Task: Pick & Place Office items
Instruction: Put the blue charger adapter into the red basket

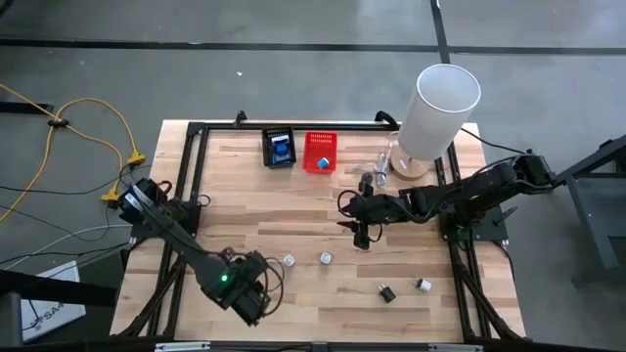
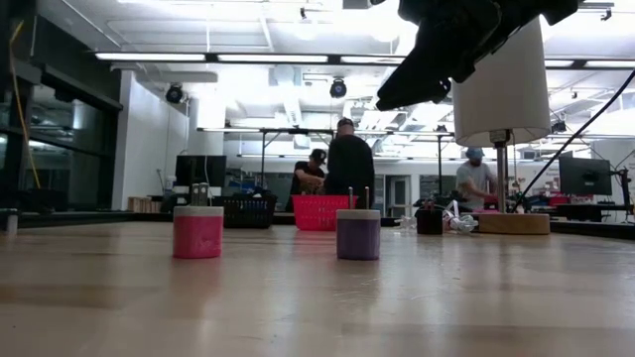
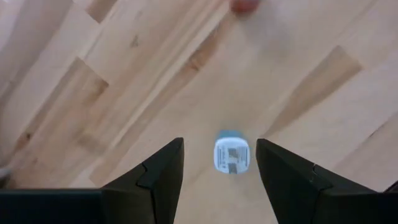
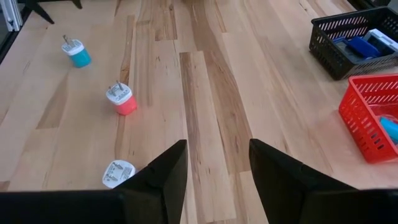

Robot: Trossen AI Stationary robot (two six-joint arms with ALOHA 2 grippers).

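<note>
Judging from the table [image 1: 293, 215], we reckon the sorting is partly done: the black basket [image 1: 279, 148] and the red basket [image 1: 320, 153] at the far edge each hold something blue, while several office items lie loose on the wood, among them two small plugs [image 1: 290, 261] near the middle and a black plug [image 1: 386, 292] nearer the front. Our left claw [image 3: 219, 163] stands spread over a teal plug [image 3: 231, 153], not yet pinching it; the right claw [image 4: 217, 168] hangs spread and empty above the table's middle (a pink plug [image 4: 122, 99] lies ahead). Beyond is a lit workshop with people standing.
</note>
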